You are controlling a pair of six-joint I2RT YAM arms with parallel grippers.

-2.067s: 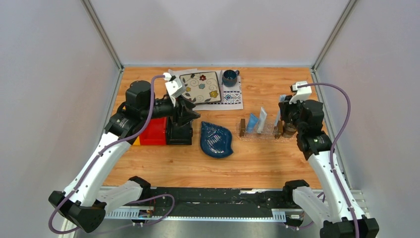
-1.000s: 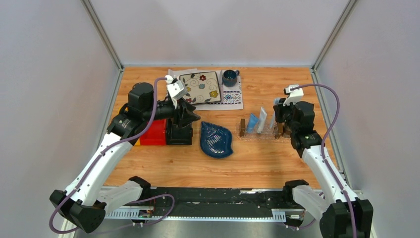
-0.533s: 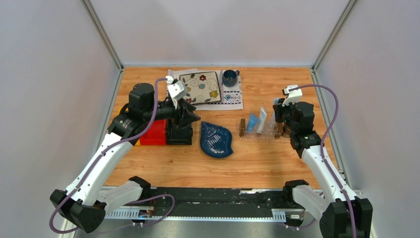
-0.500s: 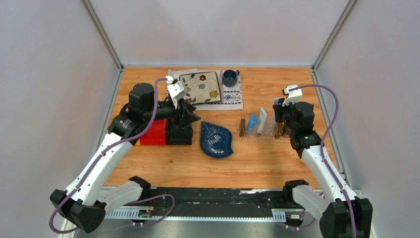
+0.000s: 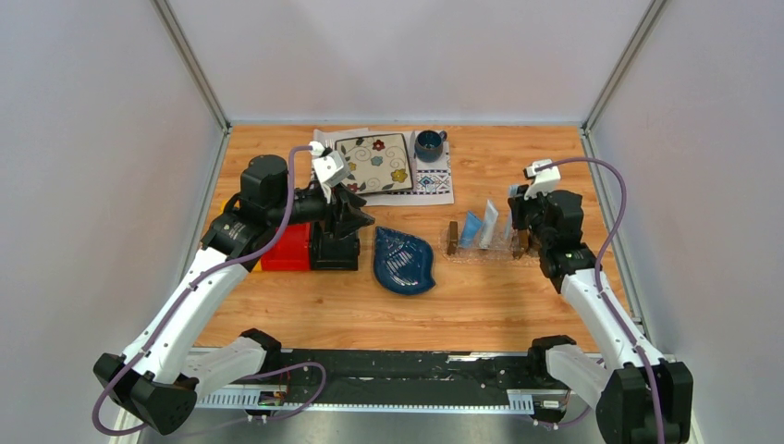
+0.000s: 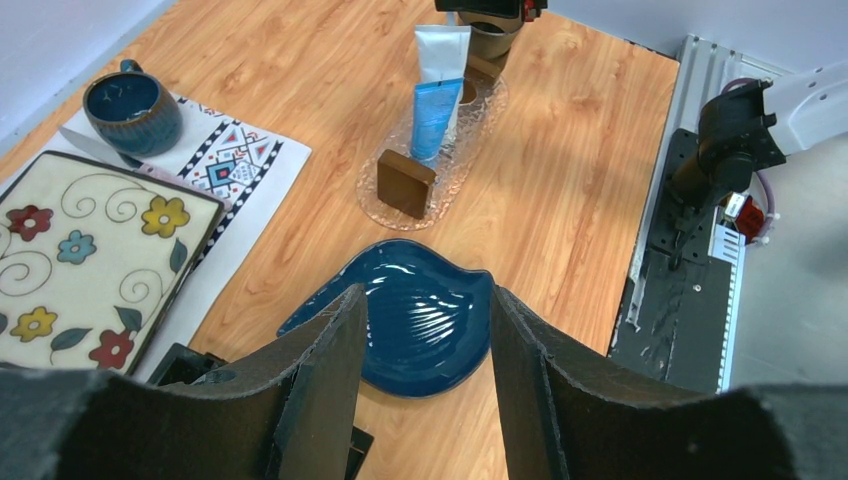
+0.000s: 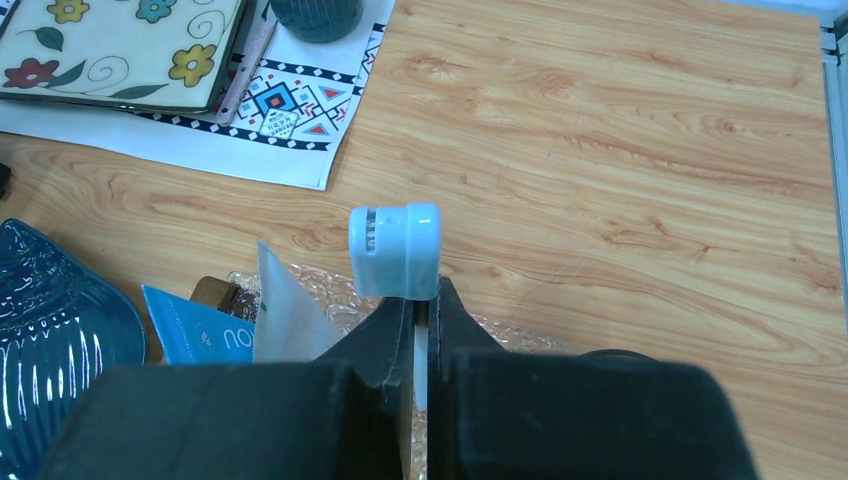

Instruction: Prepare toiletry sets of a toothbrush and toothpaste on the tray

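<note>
My right gripper (image 7: 415,300) is shut on the toothbrush (image 7: 395,250); its pale blue capped head sticks up past the fingertips and the white handle shows in the slit between them. It hovers over the right end of the clear tray (image 7: 500,325) (image 5: 485,250), which holds a light blue toothpaste (image 7: 195,325) (image 5: 471,228) and a white toothpaste (image 7: 285,315) (image 5: 488,223), both leaning upright. My left gripper (image 6: 425,300) (image 5: 356,217) stands open and empty above the black bin (image 5: 335,250), pointing toward the tray.
A dark blue leaf-shaped dish (image 5: 404,260) (image 6: 425,330) lies between the bins and the tray. A red bin (image 5: 287,248) sits left of the black one. At the back, a flowered plate (image 5: 374,162) and a blue mug (image 5: 428,144) rest on a patterned cloth.
My right arm has drifted slightly left and down toward the tray's right end with the toothbrush still gripped. The left arm has hardly moved.
</note>
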